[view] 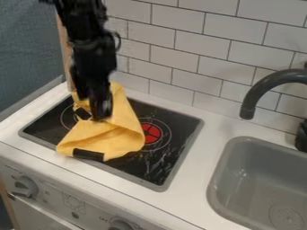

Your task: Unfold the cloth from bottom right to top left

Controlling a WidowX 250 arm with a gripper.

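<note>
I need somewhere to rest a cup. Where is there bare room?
The white counter between stovetop and gray sink is bare, as is the stovetop's front right corner. Its left side is crowded by the yellow cloth and the hand.

A black stovetop (171, 152) with a red-centred ring (151, 133) is set into a white bench (198, 188) in a toy kitchen. At right, a dark faucet (264, 85) arches over a gray sink (223, 179). White tiles (180, 51) line the wall behind, a gray panel (24, 58) stands at left, and knobs (25, 186) dot the front below.
</note>
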